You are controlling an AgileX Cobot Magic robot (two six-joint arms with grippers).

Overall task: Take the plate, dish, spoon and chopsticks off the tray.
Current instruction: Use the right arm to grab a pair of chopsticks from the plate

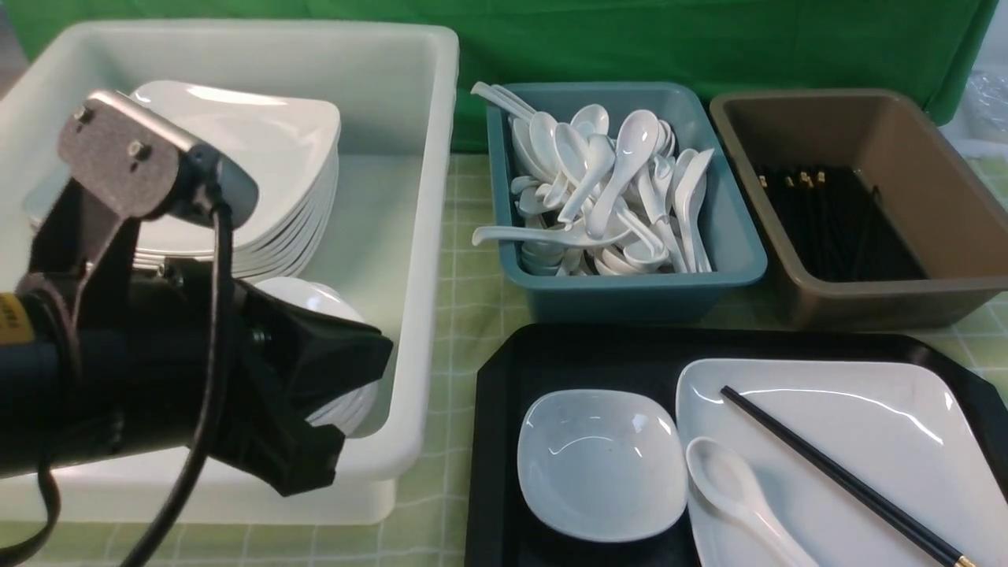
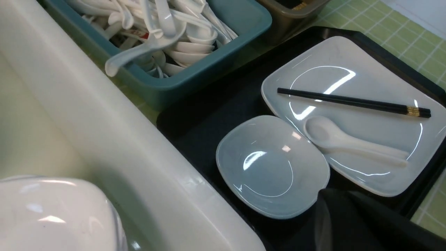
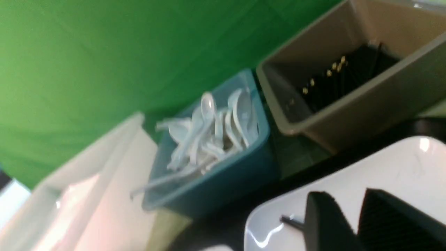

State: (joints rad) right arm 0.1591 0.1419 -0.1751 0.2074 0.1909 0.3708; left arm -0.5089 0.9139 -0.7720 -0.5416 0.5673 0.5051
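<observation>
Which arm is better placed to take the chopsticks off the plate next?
Right, probably. The right gripper is part open, high up and still short of the chopsticks. The left arm is off over the white tub, away from the tray.

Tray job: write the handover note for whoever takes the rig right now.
Left pincer: by the white tub, nothing seen in it; open or shut unclear.
Right pincer: part open, empty, high up, still short of the chopsticks' tip.
Tray: holds the dish and plate side by side; spoon and chopsticks lie on the plate.
Done: nothing cleared off.
Left: all four, probably spoon to the teal bin, chopsticks to the brown bin, plate and dish to the tub.
</observation>
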